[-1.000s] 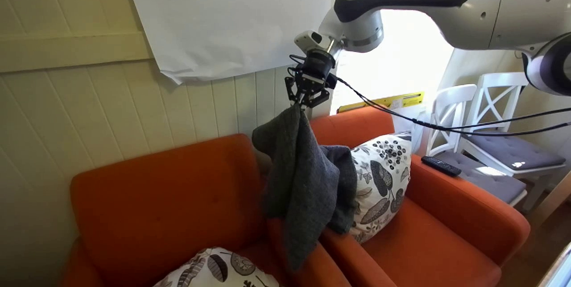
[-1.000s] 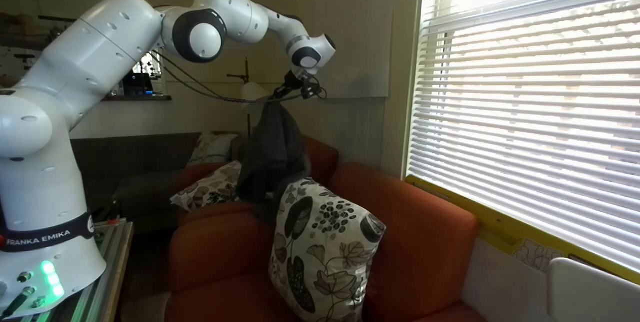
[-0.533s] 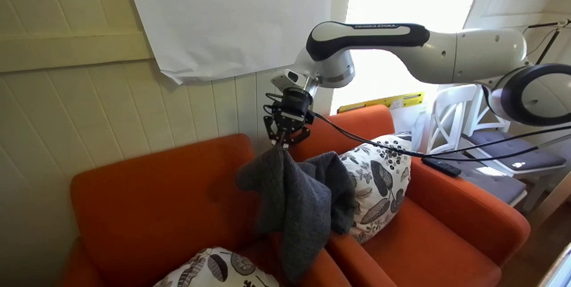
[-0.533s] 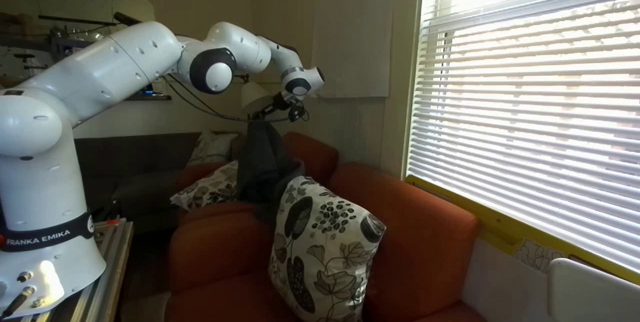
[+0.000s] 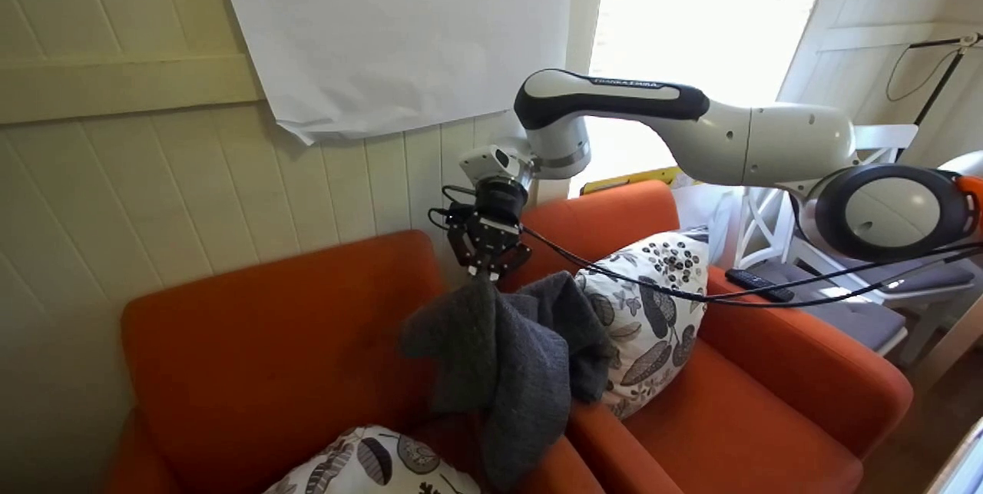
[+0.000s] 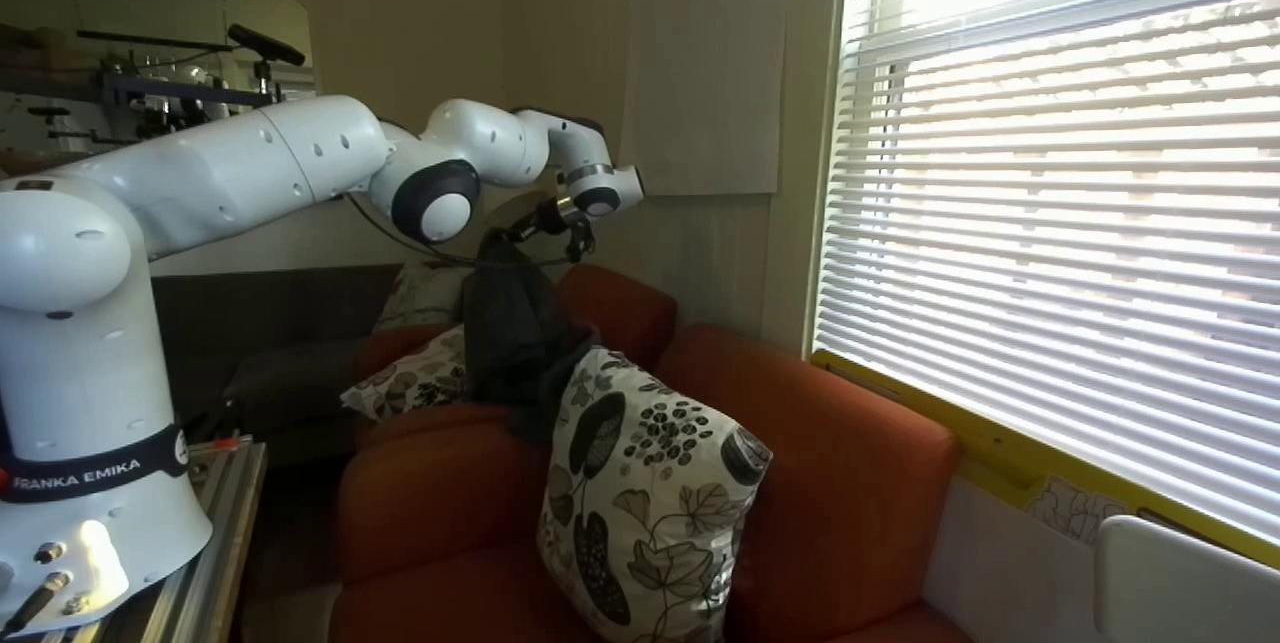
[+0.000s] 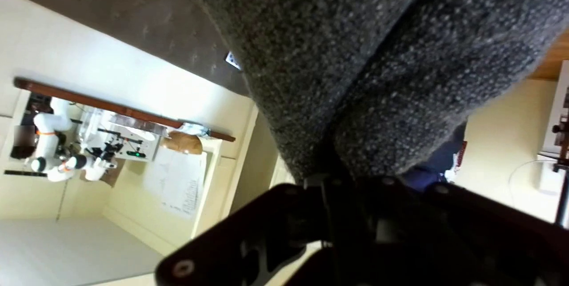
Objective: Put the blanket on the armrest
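Gripper [image 5: 484, 273] clamped on a peak of gray blanket [image 5: 530, 379] — cloth pinched in it, the wrist view agrees — at center frame in an exterior view. From your grip the folds spill toward lower center: a long tail at the bottom edge by the inner left armrest [image 5: 567, 472], a shorter lobe over the inner right armrest [image 5: 618, 448] and against a patterned pillow [image 5: 653, 333], right of center. How much weight the pair carries cannot be told.

Draping looks to be the step in hand, not yet finished; which armrest is meant, the task does not say. You would do well to bring the peak toward the bottom of the frame, along the armrests, before letting go: released here, the flap at its left could drag the cloth onto the left chair [image 5: 269, 340]. Lower until the held corner slackens, release gently, then lift straight away, since cloth may cling. Keep clear of the second pillow [image 5: 369, 467], lower left.
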`<act>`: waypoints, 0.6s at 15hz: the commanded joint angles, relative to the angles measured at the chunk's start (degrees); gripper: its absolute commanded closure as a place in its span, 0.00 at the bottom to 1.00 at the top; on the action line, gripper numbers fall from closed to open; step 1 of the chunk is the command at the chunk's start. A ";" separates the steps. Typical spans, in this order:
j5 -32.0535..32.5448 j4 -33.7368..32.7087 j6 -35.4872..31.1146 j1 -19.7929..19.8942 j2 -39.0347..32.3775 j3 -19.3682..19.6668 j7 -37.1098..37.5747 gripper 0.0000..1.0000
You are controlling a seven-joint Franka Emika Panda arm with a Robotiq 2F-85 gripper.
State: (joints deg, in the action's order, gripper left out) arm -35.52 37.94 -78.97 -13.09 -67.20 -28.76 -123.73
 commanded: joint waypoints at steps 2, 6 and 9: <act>-0.26 -7.58 9.33 -0.73 -0.96 -1.84 -0.70 0.60; 0.17 -8.60 8.65 -1.15 1.94 -2.55 0.85 0.34; 2.08 -8.03 2.75 -1.55 5.31 0.42 8.66 0.11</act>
State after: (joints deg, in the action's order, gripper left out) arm -35.40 30.59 -73.04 -13.85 -64.34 -30.71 -120.24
